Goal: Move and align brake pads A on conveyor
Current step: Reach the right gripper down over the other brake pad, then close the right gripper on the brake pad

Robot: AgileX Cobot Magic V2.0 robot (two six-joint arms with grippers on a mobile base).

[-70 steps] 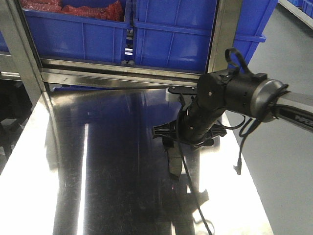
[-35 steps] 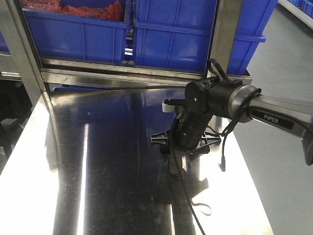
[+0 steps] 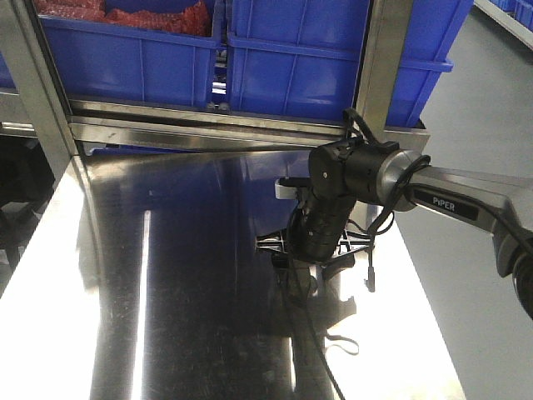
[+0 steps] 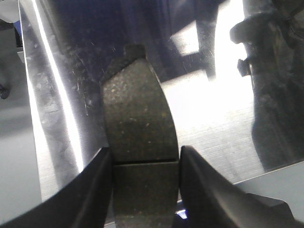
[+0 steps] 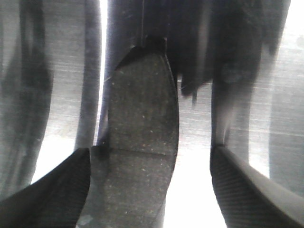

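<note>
— Brake pads A: where are they?
— Above the shiny steel worktop, with blue bins behind it at the top. The left gripper jaws clamp one at its groove, centre frame.
— And the right gripper?
— Jaws spread wide; a second pad sits between them, lower centre.

Factory parts-handling station, on a plant floor.

Blue plastic bins, one heaped with red parts, stand in a row on a steel rack behind a shiny stainless table marked with fine scratches. A plain grey floor runs alongside. A black robot arm lettered PIPER reaches over the table, and the workpiece is a dark, gritty brake pad: industrial stock and fittings throughout.
</note>
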